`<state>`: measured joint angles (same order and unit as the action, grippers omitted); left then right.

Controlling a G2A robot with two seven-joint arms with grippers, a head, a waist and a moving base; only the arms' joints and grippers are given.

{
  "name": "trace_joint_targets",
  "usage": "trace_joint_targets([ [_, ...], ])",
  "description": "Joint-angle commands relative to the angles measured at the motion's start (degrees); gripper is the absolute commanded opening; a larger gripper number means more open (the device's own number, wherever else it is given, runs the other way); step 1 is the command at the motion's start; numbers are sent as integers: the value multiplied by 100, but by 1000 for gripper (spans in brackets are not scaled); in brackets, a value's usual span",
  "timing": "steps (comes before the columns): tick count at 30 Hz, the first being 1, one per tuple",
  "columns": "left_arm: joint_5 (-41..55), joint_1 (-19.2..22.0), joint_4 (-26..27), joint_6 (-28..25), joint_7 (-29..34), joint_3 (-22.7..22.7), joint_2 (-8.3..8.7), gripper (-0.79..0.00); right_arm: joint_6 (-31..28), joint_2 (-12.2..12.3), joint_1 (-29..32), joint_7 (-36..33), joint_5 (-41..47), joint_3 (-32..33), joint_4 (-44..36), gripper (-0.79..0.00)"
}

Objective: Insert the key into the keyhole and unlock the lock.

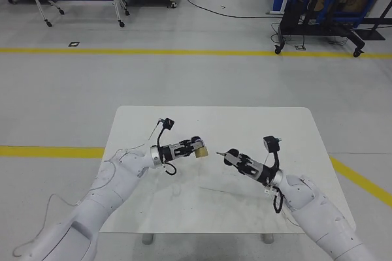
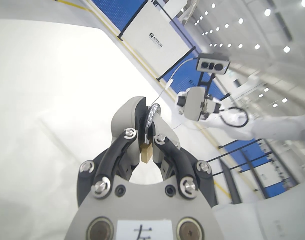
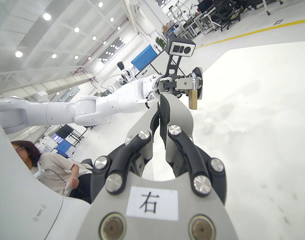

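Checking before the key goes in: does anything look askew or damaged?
Nothing stands out. The left pincer grips the lock, the right pincer grips the key, and both are held apart above the table.

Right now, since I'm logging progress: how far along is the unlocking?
Done: both pieces are picked up. The left gripper holds the brass lock above the table; the right gripper holds the key pointing toward it. In hand: lining them up, with a gap between. Left: inserting and turning.
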<state>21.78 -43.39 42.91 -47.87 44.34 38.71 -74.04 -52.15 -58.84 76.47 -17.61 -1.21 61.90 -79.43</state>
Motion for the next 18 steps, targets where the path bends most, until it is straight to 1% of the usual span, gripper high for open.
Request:
trace_joint_targets([
  [1, 1570, 123, -264, 834, 1374, 37, -70, -785, -55, -14, 64, 193, 261, 43, -34, -785],
  [2, 1885, 215, -430, 1062, 1790, 58, -105, -785, -88, -18, 89, 239, 384, 64, -53, -785],
  [3, 2116, 275, -625, 1180, 2018, 86, -141, -785, -131, -19, 114, 256, 499, 84, -70, -785],
  [5, 2294, 379, -980, 1372, 2224, 95, -209, -785, -173, -15, 167, 239, 715, 128, -100, -785],
  [6, 2290, 396, -1023, 1384, 2258, 90, -218, -785, -191, -9, 194, 183, 817, 144, -129, -785],
  [16, 2290, 396, -1023, 1384, 2258, 90, -218, -785, -191, -9, 194, 183, 817, 144, -129, -785],
  [17, 2287, 369, -1029, 1427, 2209, 89, -218, -785, -191, -9, 194, 183, 817, 144, -129, -785],
  [18, 2265, 299, -1040, 1606, 1981, 102, -215, -785, -191, -9, 194, 183, 817, 144, -129, -785],
])
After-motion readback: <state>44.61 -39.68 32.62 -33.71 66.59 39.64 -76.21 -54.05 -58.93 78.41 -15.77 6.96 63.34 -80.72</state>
